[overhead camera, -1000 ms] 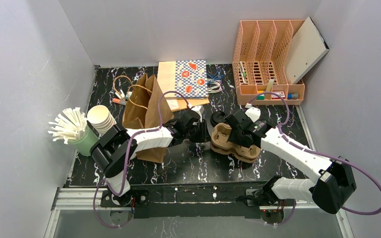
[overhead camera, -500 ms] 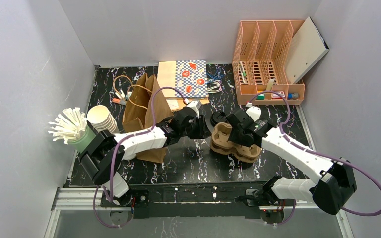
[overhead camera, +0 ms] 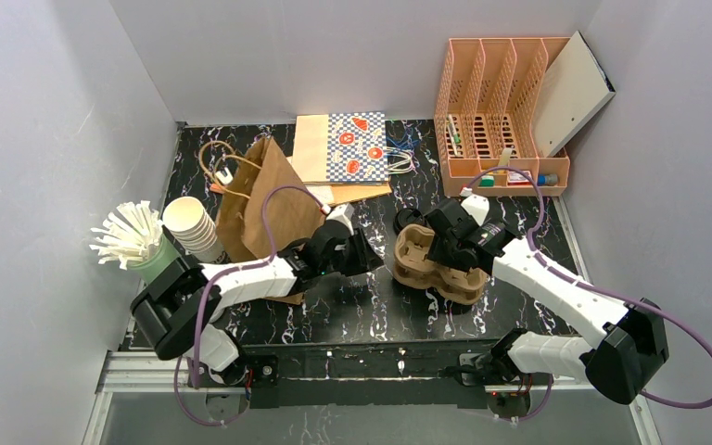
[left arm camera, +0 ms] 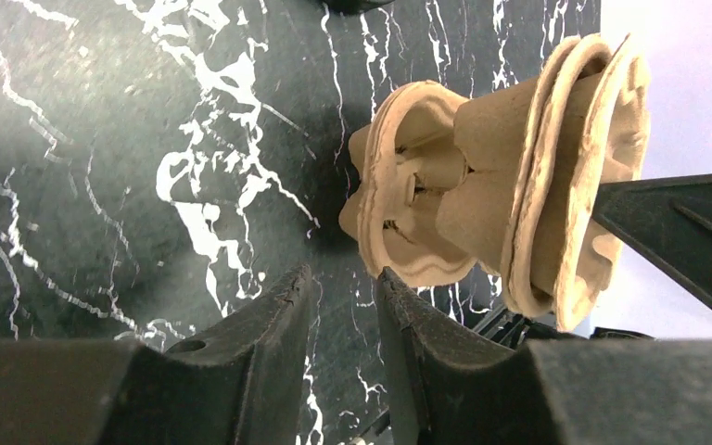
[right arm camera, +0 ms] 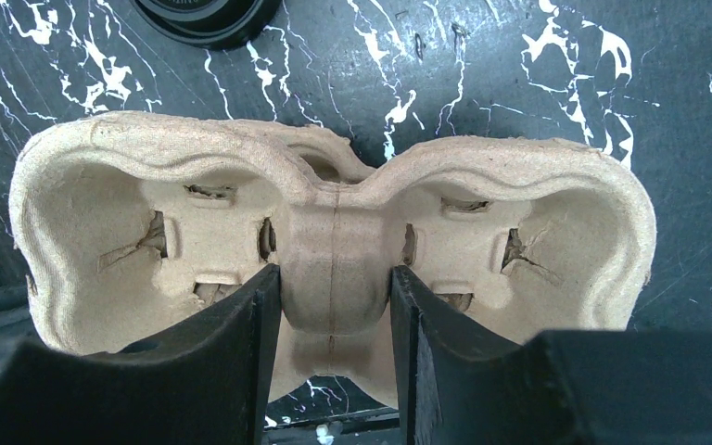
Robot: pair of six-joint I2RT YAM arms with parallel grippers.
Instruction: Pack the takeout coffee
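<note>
Tabletop (overhead camera: 352, 297): black marble, grey walls around.
Right pincer (right arm camera: 336, 278): clenched on centre ridge of pulp cup carrier (right arm camera: 176, 158).
Left pincer (left arm camera: 343, 278): slightly parted, grasping nothing, just beside carrier.
Capped coffee cups: hidden, cannot tell where.

Tan pulp tray (right arm camera: 334, 246), black white-veined table (overhead camera: 362, 306), peach organiser (overhead camera: 496, 93)

Left of moulded brown pulp cup carrier (overhead camera: 419, 260): narrow bare strip of black marbled worktop (overhead camera: 380, 283), hemmed by left end effector (left arm camera: 343, 287). Just behind carrier, round black plastic lid (overhead camera: 408, 222); farther left, standing brown paper bag (overhead camera: 260, 199).
</note>
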